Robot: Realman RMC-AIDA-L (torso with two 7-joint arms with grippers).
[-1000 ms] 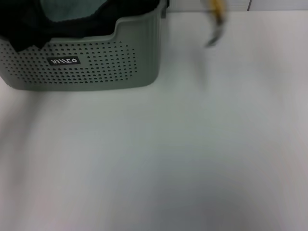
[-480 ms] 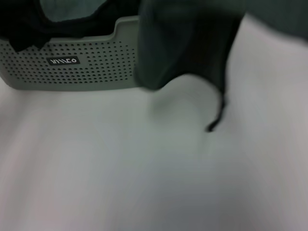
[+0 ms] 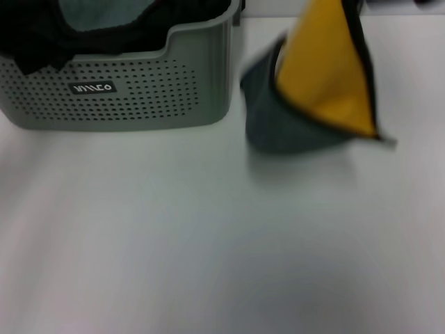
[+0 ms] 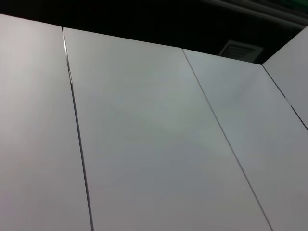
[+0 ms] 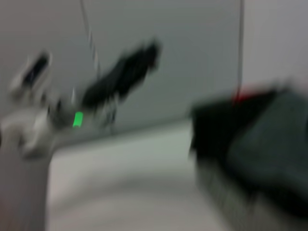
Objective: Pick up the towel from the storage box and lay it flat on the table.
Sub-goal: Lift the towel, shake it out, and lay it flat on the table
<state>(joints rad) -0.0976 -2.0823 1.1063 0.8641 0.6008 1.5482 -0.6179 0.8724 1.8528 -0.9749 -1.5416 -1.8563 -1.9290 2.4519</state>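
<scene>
Yellow shows brightly on the towel (image 3: 327, 76), which hangs in the air to the right of the storage box (image 3: 139, 94) in the head view, its yellow reverse turned toward the camera and its dark grey-green face curling out below and to the left. A black stitched edge runs down the right side of the cloth to a pointed corner. The lower fold of the towel sits low over the white surface (image 3: 208, 236), just beside the box's right wall; whether it touches the surface cannot be told. The top of the towel runs out of the picture, so what holds it is hidden, and neither pincer shows in the head view.

The storage box stands at the far left of the surface, pale grey-green with rows of small round holes, a scooped notch in its near rim and a small black label (image 3: 92, 88) with white lettering on its front wall. Inside it lie black fabric (image 3: 42, 35) and a patch of grey-green cloth (image 3: 97, 14).

The left wrist view shows only plain white panels (image 4: 144, 144) with thin seams between them and a dark strip above; the left pincer is not seen. The right wrist view is blurred: the box (image 5: 255, 159) with dark cloth in it appears on one side, and a dark arm-like shape (image 5: 120, 77) with a green light stands farther off. The right pincer's own fingers do not show, so its state cannot be told.
</scene>
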